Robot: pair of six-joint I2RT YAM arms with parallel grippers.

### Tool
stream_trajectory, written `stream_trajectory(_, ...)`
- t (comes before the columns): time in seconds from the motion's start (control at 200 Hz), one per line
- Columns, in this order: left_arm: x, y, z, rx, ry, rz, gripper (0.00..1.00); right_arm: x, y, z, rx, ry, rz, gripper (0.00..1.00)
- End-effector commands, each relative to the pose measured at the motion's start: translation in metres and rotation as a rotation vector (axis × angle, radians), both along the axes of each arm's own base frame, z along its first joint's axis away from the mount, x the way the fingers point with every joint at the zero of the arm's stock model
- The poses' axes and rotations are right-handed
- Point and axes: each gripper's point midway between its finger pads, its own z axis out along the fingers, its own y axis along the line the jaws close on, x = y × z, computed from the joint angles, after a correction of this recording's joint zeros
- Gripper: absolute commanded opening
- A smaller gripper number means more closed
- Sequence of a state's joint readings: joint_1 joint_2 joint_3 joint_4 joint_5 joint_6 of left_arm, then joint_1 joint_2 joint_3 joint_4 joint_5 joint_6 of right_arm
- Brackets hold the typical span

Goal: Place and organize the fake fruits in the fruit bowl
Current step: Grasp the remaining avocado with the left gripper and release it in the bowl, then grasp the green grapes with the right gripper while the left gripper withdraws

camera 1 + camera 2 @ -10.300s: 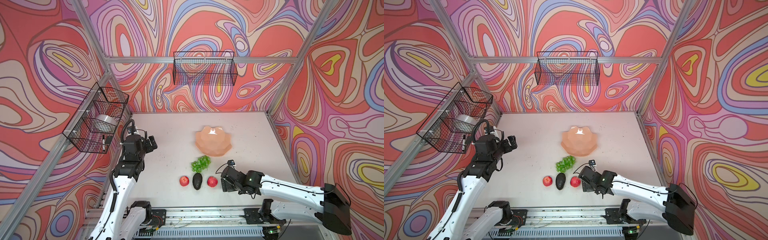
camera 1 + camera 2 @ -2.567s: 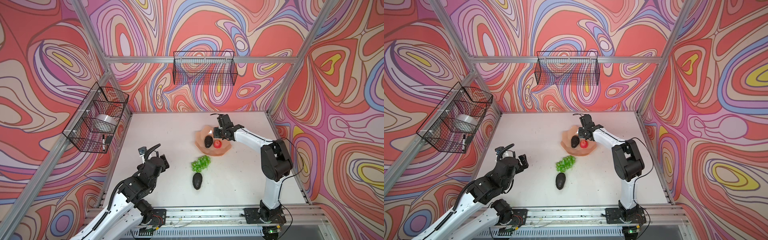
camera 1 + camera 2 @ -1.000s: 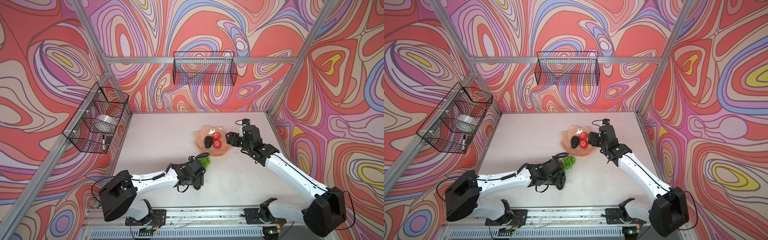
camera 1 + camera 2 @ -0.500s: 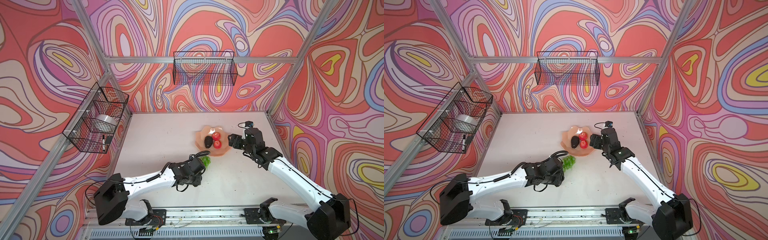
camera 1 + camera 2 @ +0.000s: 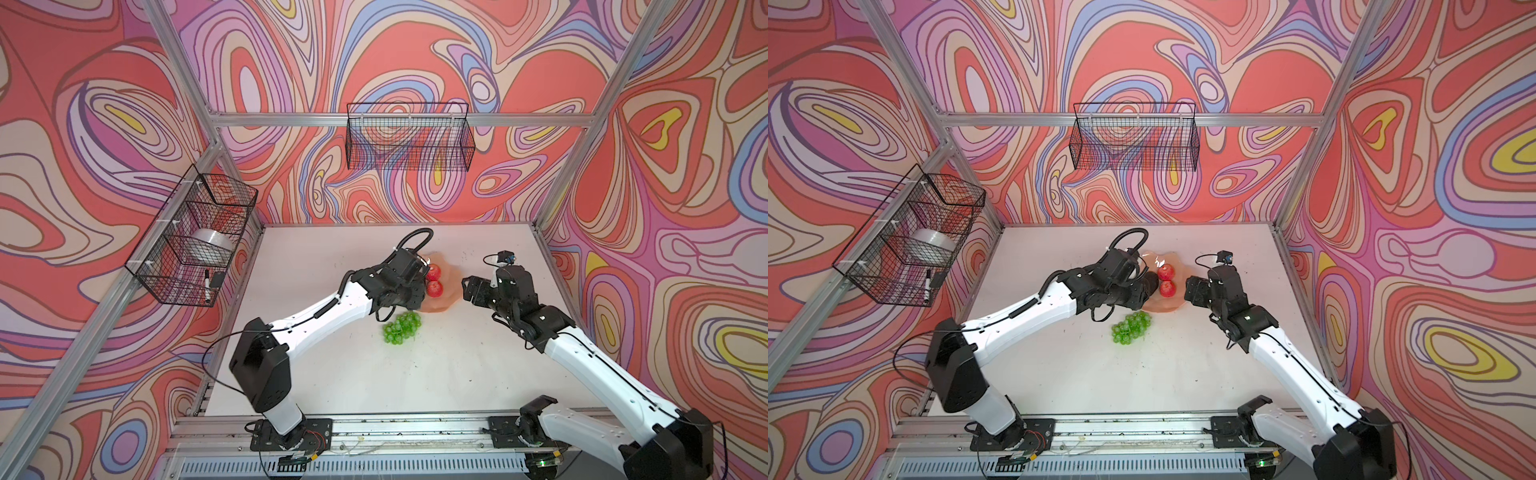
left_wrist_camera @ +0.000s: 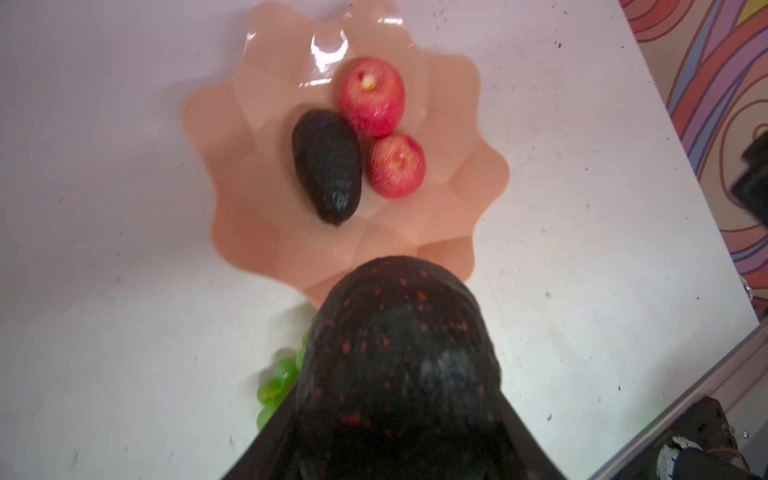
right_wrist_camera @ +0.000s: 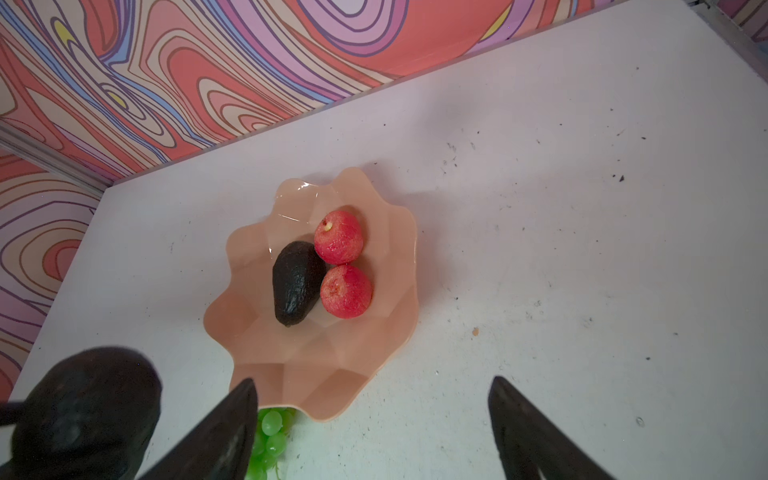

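The peach fruit bowl (image 5: 446,300) (image 5: 1163,308) (image 6: 257,232) (image 7: 332,365) holds two red apples (image 5: 433,272) (image 5: 434,289) and one dark avocado (image 6: 326,166) (image 7: 297,282). My left gripper (image 6: 397,415) is shut on a second avocado (image 6: 399,353) (image 7: 87,407) and hangs over the bowl's near-left rim (image 5: 1148,286). The green grapes (image 5: 401,328) (image 5: 1130,326) (image 7: 270,432) lie on the table just in front of the bowl. My right gripper (image 5: 471,289) (image 7: 372,381) stands open and empty beside the bowl's right rim.
A black wire basket (image 5: 409,141) hangs on the back wall. Another basket (image 5: 195,237) on the left wall holds a tape roll (image 5: 212,245) and a marker. Aluminium frame posts and patterned walls close in the white table (image 5: 457,374).
My left gripper shut on the avocado near the grapes, lifted it and carried it back to the bowl's rim. The right gripper rose well up and moved to the bowl's right side, still open.
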State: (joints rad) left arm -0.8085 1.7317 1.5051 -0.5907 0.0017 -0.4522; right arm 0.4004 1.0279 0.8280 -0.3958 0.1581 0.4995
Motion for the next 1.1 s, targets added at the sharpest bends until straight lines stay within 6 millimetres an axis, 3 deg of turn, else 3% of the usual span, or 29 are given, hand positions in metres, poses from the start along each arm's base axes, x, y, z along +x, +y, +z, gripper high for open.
stream_trajectory(0.0, 0.008, -0.014, -0.024, 0.074, 0.05, -0.113, 0.49, -0.016, -0.012, -0.014, -0.008, 0.048, -0.037, 0.9)
stream_trajectory(0.25, 0.035, -0.04, -0.064, 0.108, 0.094, -0.123, 0.49, -0.034, -0.021, -0.018, -0.006, 0.063, -0.053, 0.9)
stream_trajectory(0.451, 0.053, -0.037, -0.089, 0.157, 0.099, -0.067, 0.49, -0.037, -0.02, -0.02, 0.003, 0.067, -0.05, 0.9)
stream_trajectory(0.596, 0.059, -0.036, -0.097, 0.177, 0.085, -0.05, 0.51, -0.038, -0.021, -0.02, 0.002, 0.069, -0.051, 0.9)
stream_trajectory(0.751, 0.061, -0.032, -0.107, 0.208, 0.099, -0.04, 0.6, -0.038, -0.022, -0.02, 0.0, 0.07, -0.051, 0.9)
stream_trajectory(0.926, 0.062, -0.03, -0.104, 0.205, 0.093, -0.024, 0.72, -0.039, -0.022, -0.019, -0.001, 0.068, -0.052, 0.9)
stream_trajectory(1.097, 0.066, -0.031, -0.08, 0.15, 0.062, -0.007, 0.75, -0.038, -0.022, -0.019, -0.004, 0.073, -0.053, 0.9)
